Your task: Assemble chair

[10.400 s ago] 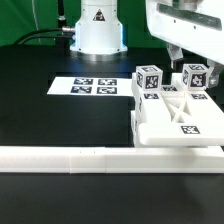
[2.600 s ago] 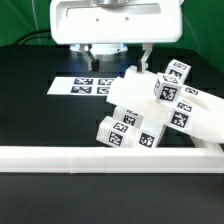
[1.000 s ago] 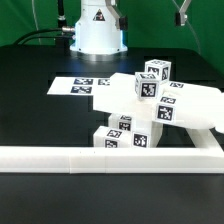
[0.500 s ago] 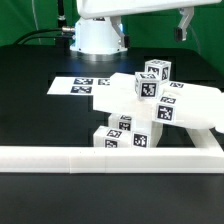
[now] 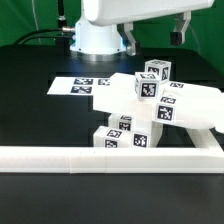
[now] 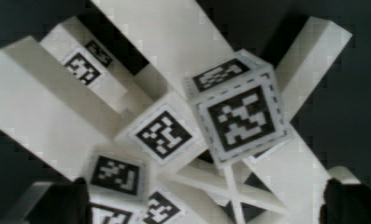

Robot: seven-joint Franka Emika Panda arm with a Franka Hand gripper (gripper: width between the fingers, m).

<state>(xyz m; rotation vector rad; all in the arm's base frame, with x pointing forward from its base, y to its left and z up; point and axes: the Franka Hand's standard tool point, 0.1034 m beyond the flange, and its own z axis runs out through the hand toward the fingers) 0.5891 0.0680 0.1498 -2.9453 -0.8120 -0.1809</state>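
The gripper (image 5: 154, 39) hangs above the heap of chair parts (image 5: 160, 110), its two dark fingers (image 5: 181, 27) spread wide apart with nothing between them and clear of every piece. Behind it stands the white robot base (image 5: 97, 30).

The chair parts lie jumbled on the black table (image 5: 30, 100), toward the exterior view's right, leaning against the long white border rail (image 5: 70, 157) that runs along the table's near edge. A broad flat slab (image 5: 195, 105) rests tilted across the heap, its higher end toward the exterior view's left. Square posts stick up from under and beside it, one tagged post end (image 5: 156, 71) standing highest and another tagged face (image 5: 146, 87) just below it. Two more tagged block ends (image 5: 122, 136) sit low, just beside the rail.

The marker board (image 5: 78, 87) lies flat on the table on the exterior view's left of the heap, showing black-and-white square tags and no readable writing.

In the wrist view the pile fills the picture: crossing white bars and a post end with a large square tag (image 6: 240, 117), smaller tags (image 6: 161, 135) on neighbouring faces, with dark fingertips (image 6: 351, 192) blurred at the edge. The tags bear only blocky patterns, no letters or brand
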